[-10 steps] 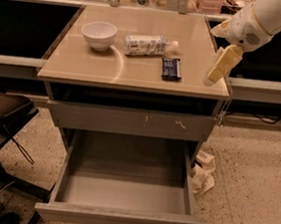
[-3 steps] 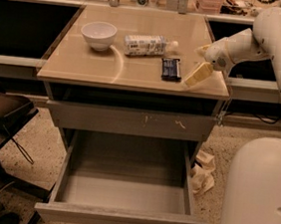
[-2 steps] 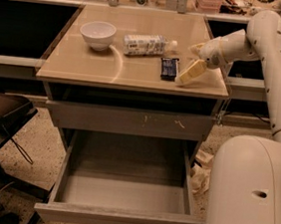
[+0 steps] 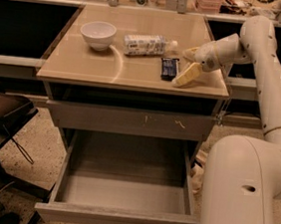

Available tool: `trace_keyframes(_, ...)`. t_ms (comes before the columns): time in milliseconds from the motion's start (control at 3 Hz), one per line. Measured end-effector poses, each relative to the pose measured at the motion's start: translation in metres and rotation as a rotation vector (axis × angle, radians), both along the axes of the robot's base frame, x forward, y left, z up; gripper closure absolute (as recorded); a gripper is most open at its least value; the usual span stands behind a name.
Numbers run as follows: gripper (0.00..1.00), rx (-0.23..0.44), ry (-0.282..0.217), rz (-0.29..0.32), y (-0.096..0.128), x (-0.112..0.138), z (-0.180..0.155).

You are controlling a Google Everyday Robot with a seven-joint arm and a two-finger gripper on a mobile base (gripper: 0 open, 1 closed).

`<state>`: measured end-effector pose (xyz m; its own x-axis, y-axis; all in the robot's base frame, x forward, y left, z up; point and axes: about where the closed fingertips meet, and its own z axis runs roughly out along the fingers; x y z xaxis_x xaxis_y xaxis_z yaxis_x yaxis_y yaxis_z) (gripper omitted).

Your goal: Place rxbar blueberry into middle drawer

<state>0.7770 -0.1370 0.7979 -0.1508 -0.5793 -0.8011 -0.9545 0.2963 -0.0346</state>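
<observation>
The rxbar blueberry (image 4: 168,68), a small dark bar, lies flat on the tan countertop (image 4: 85,63) right of centre. My gripper (image 4: 186,64) is just to the right of the bar, low over the counter. It is open, with one pale finger (image 4: 185,76) near the front edge and the other behind it; it holds nothing. The middle drawer (image 4: 119,217) is pulled wide open below, and its grey floor is bare.
A white bowl (image 4: 98,33) and a white-labelled plastic bottle (image 4: 145,44) lying on its side sit at the back of the counter. The scratched top drawer front (image 4: 129,120) is shut. My pale arm fills the right foreground. A dark chair (image 4: 2,114) stands to the left.
My gripper has come down and moved left along the counter, from beyond the right edge to right beside the bar. The bar, bottle, bowl and drawer have not moved.
</observation>
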Motion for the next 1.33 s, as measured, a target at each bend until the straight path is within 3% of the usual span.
trace_keyframes(333,0.00,0.000,0.000,0.000,0.0000,0.0000,0.0000)
trace_keyframes(667,0.18,0.000,0.000,0.000,0.0000,0.0000,0.0000)
trace_keyframes(1333,0.65,0.000,0.000,0.000,0.0001,0.0000,-0.0001)
